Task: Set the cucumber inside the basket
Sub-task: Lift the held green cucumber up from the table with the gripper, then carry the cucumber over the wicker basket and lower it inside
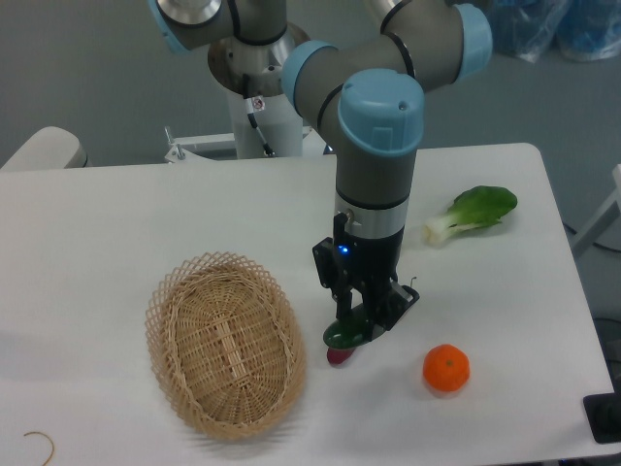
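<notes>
The dark green cucumber [340,339] sits between the fingers of my gripper [355,330], which is shut on it just right of the basket. The cucumber is high over the table, well clear of the surface. A purple-magenta vegetable piece [338,357] peeks out directly beneath it, mostly hidden. The oval woven wicker basket [157,318] lies empty on the table to the left, its right rim a short gap from the gripper.
A leafy bok choy [475,212] with a white stem lies at the back right. An orange [446,369] rests right of the gripper near the front edge. A thin curved wire piece [41,443] sits at the front left corner.
</notes>
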Controlling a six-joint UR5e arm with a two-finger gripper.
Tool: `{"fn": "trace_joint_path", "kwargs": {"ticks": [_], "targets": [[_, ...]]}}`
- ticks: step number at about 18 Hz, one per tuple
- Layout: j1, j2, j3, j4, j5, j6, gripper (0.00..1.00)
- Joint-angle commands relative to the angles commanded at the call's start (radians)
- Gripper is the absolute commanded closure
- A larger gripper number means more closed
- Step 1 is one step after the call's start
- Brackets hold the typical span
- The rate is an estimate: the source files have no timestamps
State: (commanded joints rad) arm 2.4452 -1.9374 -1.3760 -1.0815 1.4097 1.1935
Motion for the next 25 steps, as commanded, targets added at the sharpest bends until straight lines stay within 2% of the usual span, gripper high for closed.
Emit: {"fn": "trace_joint_path", "kwargs": {"ticks": [9, 13, 15, 22, 25], "targets": [[-0.008, 0.008, -0.020, -0.005, 0.009, -0.002, 0.63], [-0.046, 0.009, -0.035, -0.002, 0.037, -0.064, 0.63], [-0.073, 0.009, -0.046, -0.002, 0.061, -0.145, 0.63], [-0.192, 0.005, -0.103, 0.000, 0.156, -0.558, 0.63], [-0.233, -0.008, -0.117, 0.009, 0.163, -0.705, 0.63]]}}
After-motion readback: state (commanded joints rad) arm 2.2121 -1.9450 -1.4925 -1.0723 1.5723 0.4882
